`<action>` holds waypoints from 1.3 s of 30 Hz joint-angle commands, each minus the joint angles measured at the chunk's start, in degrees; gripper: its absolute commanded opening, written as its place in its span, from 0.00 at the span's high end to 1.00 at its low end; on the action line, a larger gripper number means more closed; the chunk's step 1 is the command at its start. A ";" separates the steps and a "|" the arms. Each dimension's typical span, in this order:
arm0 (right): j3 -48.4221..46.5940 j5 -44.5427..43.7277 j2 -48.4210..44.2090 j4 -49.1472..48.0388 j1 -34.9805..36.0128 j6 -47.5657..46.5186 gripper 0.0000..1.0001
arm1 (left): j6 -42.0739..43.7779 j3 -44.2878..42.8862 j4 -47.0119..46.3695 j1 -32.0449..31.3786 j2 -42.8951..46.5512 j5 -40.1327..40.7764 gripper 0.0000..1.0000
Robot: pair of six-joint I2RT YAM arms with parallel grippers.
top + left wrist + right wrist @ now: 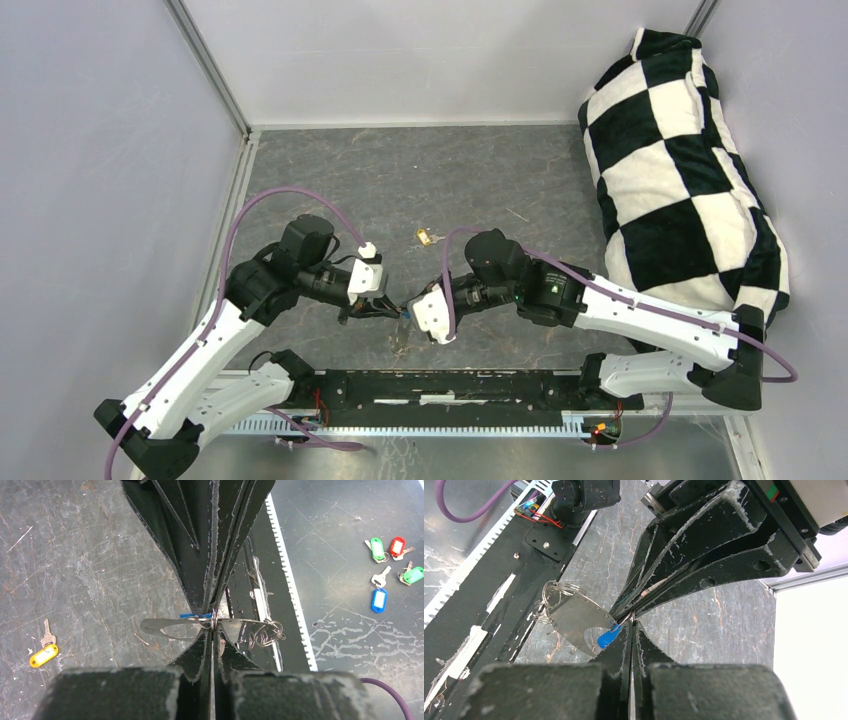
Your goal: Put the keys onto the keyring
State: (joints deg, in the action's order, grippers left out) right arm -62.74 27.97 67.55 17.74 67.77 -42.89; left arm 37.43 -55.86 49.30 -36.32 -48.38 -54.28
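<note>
The left tool (213,633) is shut, and its tips are judged to be pinched on the thin grey-silver metal keyring (160,627), a flat curved band with a bunch of wire loops at one end. The right tool (631,628) is shut as well and is set tip to tip against the left. The small key with the bright blue plastic head (606,637) is seen just beside its tips and appears to be gripped there, touching the band. The threading step is judged to be in hand: the blue-headed key is being presented to the keyring, and whether it is already on cannot be told. A fine slide of key along band is called for next, with the right grip about to open. The small brass-gold key (427,237) is seen lying on the dark grey table (480,170), just beyond the two tools, so roughly half the task is judged to remain.
</note>
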 commanded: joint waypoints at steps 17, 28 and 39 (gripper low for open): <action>-5.43 4.53 5.55 -8.09 1.08 3.08 0.89 | 5.67 -1.54 -4.31 0.02 -0.19 -2.63 0.98; -7.33 7.48 6.85 -7.39 0.88 6.28 0.76 | 11.58 -2.55 -4.21 0.02 0.99 -4.64 0.98; -12.98 16.68 10.31 -5.15 -5.12 14.80 0.71 | 8.18 -1.38 -9.97 0.02 5.55 -5.57 0.98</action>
State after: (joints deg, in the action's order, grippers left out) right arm -71.00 38.81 75.53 18.92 64.60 -32.86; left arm 47.46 -55.88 52.40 -35.97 -44.64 -55.24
